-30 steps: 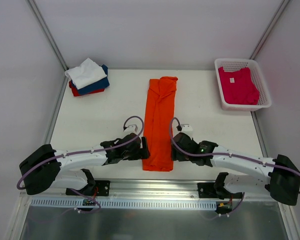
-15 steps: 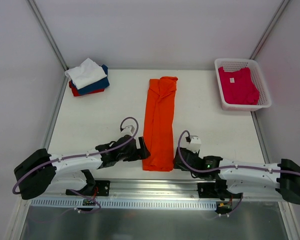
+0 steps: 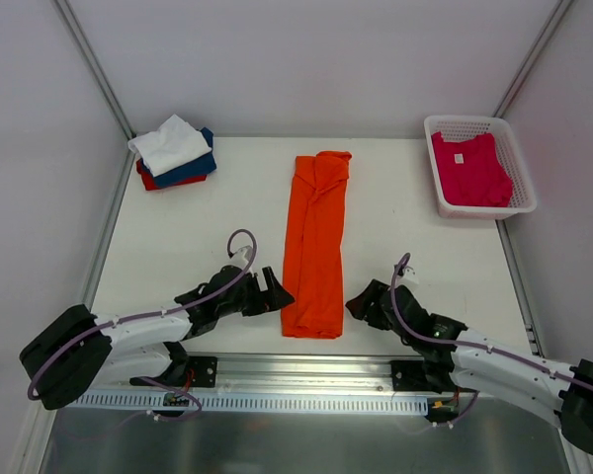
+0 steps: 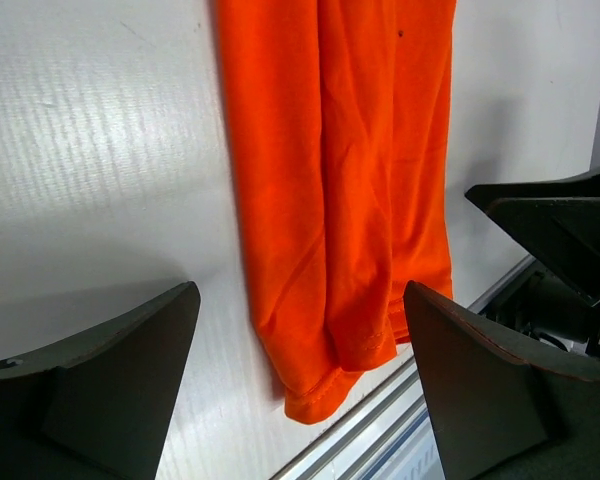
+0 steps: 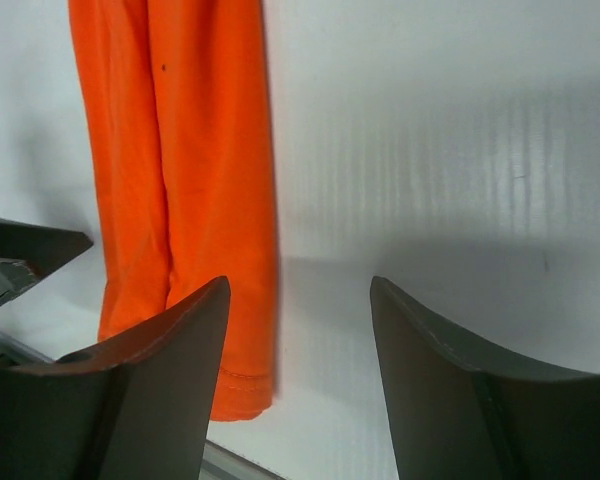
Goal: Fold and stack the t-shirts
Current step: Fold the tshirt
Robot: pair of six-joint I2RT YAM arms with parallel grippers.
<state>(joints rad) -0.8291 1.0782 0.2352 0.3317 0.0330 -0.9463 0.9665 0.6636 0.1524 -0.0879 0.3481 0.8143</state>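
The orange t-shirt [image 3: 316, 242] lies folded into a long narrow strip down the middle of the table. Its near hem shows in the left wrist view [image 4: 330, 380] and the right wrist view [image 5: 242, 390]. My left gripper [image 3: 274, 293] is open and empty, just left of the hem. My right gripper [image 3: 359, 303] is open and empty, just right of the hem. Folded white, navy and red t-shirts [image 3: 174, 151] are stacked at the back left. A magenta-pink t-shirt [image 3: 468, 168] with a white neck label lies in the basket.
A white mesh basket [image 3: 522, 188] stands at the back right. A metal rail [image 3: 306, 365] runs along the table's near edge, close under the orange hem. Grey walls enclose the table on three sides.
Both grippers have stayed beside the orange shirt's near end. The right gripper has turned in place. The shirt stays flat.
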